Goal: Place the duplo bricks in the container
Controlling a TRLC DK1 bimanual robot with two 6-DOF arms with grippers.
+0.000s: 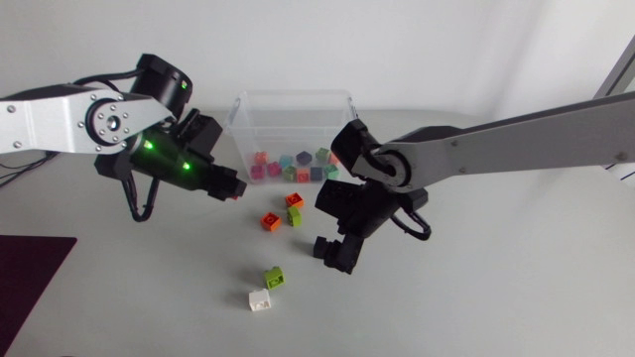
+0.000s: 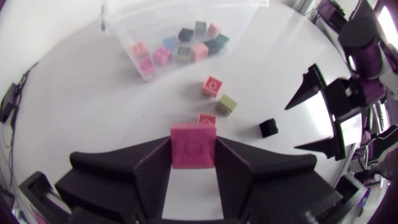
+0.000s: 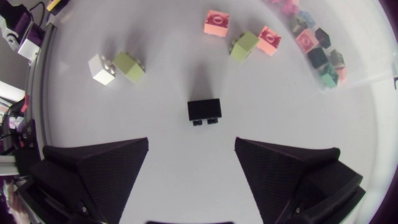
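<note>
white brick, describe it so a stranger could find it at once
From the clear container at the far side of the table, come toward the near edge. The white brick lies farthest from the container, beside a lime green brick, and is the only white one.

White table (image 1: 496, 297), dark maroon mat (image 1: 28, 283) near its edge, soft light

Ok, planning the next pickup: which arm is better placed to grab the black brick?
Right. The right claw is open over the black brick, which lies just ahead of it; the left claw is shut on a pink brick.
</note>
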